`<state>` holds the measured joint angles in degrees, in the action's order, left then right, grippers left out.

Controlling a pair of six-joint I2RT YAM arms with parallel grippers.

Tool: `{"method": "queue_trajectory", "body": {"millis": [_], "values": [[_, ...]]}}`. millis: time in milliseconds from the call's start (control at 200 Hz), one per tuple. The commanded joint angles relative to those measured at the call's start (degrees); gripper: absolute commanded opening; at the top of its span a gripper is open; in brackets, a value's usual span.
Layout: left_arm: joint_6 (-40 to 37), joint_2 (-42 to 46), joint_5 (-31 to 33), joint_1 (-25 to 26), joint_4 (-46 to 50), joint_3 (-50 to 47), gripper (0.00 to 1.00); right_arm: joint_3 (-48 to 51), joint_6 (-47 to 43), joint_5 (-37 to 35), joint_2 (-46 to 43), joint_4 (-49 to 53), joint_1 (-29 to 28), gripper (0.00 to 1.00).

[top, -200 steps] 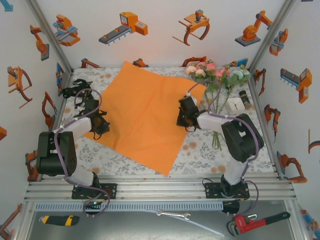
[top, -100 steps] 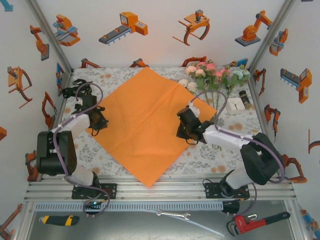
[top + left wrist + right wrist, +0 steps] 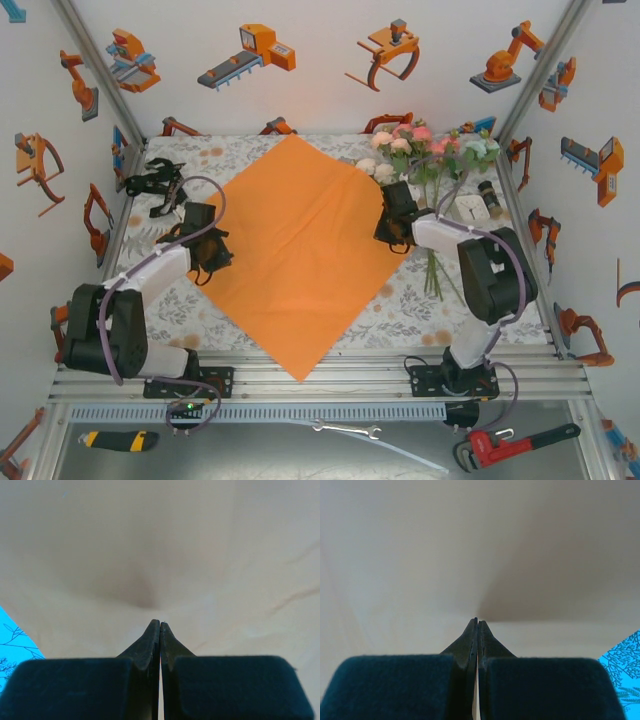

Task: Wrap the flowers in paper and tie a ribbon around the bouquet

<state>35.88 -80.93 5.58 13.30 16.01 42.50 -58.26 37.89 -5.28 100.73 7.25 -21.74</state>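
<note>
The orange paper (image 3: 300,250) lies flat on the table, turned like a diamond. My left gripper (image 3: 208,265) is shut on its left corner, and my right gripper (image 3: 388,234) is shut on its right corner. In the left wrist view the left gripper (image 3: 160,623) pinches the paper (image 3: 150,550), which looks pale there. In the right wrist view the right gripper (image 3: 477,621) pinches the same sheet (image 3: 420,555). The flowers (image 3: 425,148) lie at the back right, stems (image 3: 434,265) trailing toward me, just beside the right gripper. A black tangle that looks like the ribbon (image 3: 150,181) sits at the back left.
A small white clock (image 3: 467,211) and a dark little bottle (image 3: 490,198) stand right of the flowers. Patterned tablecloth (image 3: 400,300) shows around the sheet. Below the table's front rail lie a wrench (image 3: 515,443), a spanner (image 3: 345,430) and a knife (image 3: 118,439).
Both grippers kept hold of the paper and turned it into a diamond. The right gripper went back toward the flowers; the left gripper came nearer and inward.
</note>
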Motion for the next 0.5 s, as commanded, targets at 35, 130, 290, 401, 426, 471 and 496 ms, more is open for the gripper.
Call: {"method": "queue_trajectory", "body": {"millis": [35,130,290,401,426,471,496], "values": [[1.12,-3.16,4.09,-0.25,1.15,-0.13,0.08,-2.23,-3.10,1.42,-2.39,-1.07,1.96,0.03],[1.65,-4.63,6.54,-1.55,1.84,-0.05,0.09,-3.79,-5.11,1.56,-4.10,0.09,5.38,0.17],[2.09,-5.28,6.24,-5.48,1.32,-0.83,0.08,-10.94,-13.28,0.64,-2.38,5.43,12.40,0.35],[2.05,-5.04,1.74,-6.20,-1.29,-1.52,0.08,-20.12,-19.91,1.17,3.63,11.91,15.75,0.40],[2.17,-4.87,-0.04,-6.10,-2.16,-1.72,0.07,-22.51,-21.09,1.15,5.36,13.52,16.27,0.40],[2.85,-4.70,-2.90,-5.84,-3.42,-2.09,0.08,-26.80,-22.95,1.23,8.63,15.92,17.08,0.41],[3.32,-4.51,-4.06,-5.64,-3.76,-2.22,0.08,-28.91,-23.79,1.32,10.32,16.96,17.39,0.41]]}}
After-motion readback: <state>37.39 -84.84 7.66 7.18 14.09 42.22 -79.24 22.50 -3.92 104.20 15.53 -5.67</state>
